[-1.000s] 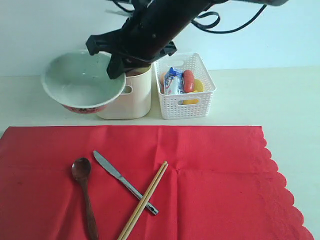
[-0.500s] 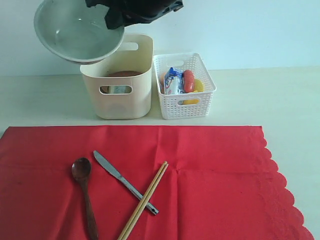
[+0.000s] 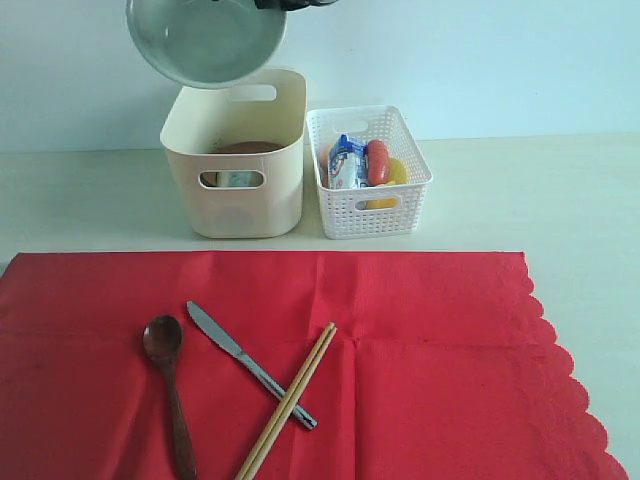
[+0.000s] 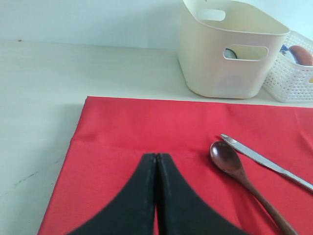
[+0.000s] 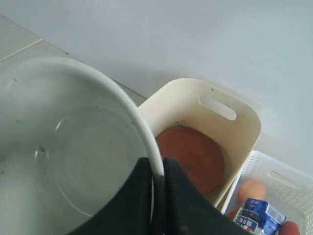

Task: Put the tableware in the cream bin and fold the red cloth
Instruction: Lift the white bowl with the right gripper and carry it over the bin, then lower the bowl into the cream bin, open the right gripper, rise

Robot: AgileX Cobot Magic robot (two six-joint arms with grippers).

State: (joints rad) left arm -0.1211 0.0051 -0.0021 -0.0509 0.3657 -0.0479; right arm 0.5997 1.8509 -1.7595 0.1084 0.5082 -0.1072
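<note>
right gripper (image 5: 157, 185) pinched the rim of the white bowl (image 3: 205, 38), tilted high above the far cream bin (image 3: 245, 210) with the brown plate (image 5: 193, 156) inside, while left gripper (image 4: 156, 164) stayed off everything, clenched empty over the red cloth (image 3: 420, 320) left of the spoon (image 3: 165, 345), knife (image 3: 245, 362) and chopsticks (image 3: 290, 400).

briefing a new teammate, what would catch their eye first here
The round white bowl hangs tilted in the air above the tall cream plastic bin, its rim pinched by the right pincer. In front of the bin, a large bright red cloth carries a dark wooden spoon, metal knife and wooden chopsticks.
</note>
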